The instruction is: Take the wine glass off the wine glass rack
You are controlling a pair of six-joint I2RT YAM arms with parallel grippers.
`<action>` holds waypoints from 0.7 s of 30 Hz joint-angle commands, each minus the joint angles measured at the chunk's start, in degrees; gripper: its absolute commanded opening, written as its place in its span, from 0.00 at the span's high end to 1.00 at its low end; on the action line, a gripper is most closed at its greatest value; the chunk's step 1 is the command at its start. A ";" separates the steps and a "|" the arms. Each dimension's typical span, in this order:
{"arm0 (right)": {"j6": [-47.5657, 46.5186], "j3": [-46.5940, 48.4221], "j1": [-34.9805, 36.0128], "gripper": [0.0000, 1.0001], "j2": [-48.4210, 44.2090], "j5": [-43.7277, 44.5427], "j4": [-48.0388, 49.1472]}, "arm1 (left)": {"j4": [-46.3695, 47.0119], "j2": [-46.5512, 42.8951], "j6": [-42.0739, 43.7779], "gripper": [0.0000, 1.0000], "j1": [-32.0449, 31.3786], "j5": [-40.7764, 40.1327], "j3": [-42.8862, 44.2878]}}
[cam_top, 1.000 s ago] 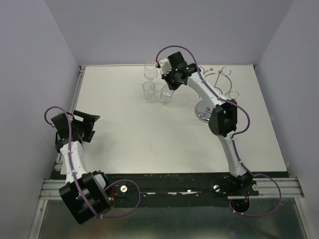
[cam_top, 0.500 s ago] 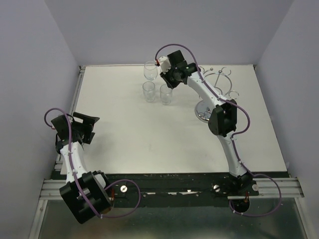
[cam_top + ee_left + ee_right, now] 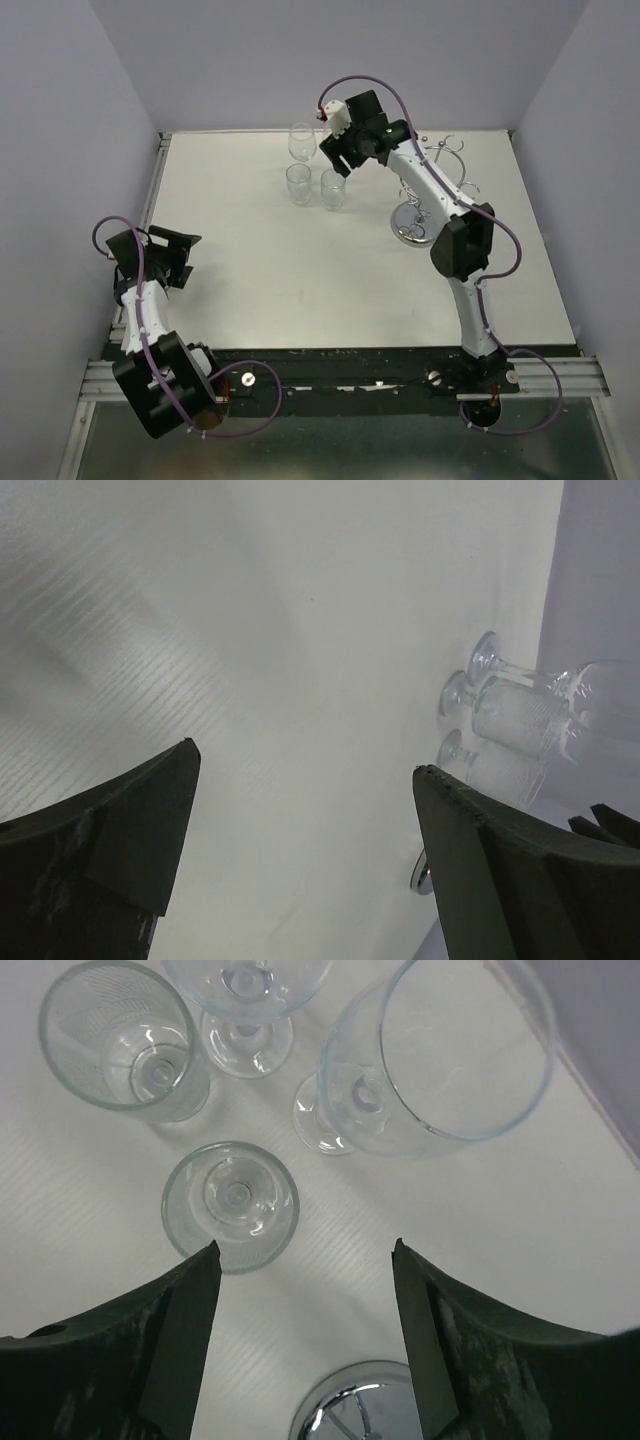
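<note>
Several clear wine glasses stand upright on the white table at the back. In the top view I make out three: one [image 3: 301,140], one [image 3: 298,183] and one [image 3: 333,188]. My right gripper [image 3: 340,152] hovers over this group. In its wrist view the right gripper [image 3: 305,1250] is open and empty, with a small glass [image 3: 232,1205] by its left finger and a large one [image 3: 440,1050] ahead. The chrome wine glass rack [image 3: 428,195] stands to the right, and its disc base [image 3: 355,1405] shows below the fingers. No glass hangs from the loops I see. My left gripper [image 3: 170,250] is open at the left edge.
The right arm's forearm crosses in front of the rack's ring top [image 3: 447,158]. In the left wrist view the left gripper [image 3: 305,765] looks across bare table toward the distant glasses [image 3: 520,720] and the rack base [image 3: 424,878]. Grey walls close in the back and sides.
The right gripper has opened wide, and it and its arm have risen over the glasses. The left arm has barely moved.
</note>
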 commanded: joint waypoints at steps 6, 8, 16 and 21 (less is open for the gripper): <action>20.99 -7.37 -0.01 0.06 -22.66 -3.18 4.12 | 0.72 12.73 11.85 0.01 -9.61 -0.60 15.60; 23.80 -6.58 -0.01 0.04 -25.03 3.67 1.49 | -1.12 15.72 16.43 0.01 -12.25 -1.47 21.58; 22.50 -12.45 -5.35 0.00 -37.42 34.20 1.12 | -1.12 20.56 26.81 0.01 -16.21 -3.23 39.42; 22.94 -22.64 -11.86 0.00 -47.36 32.80 5.08 | -6.04 21.89 31.82 0.01 -17.09 -8.76 47.69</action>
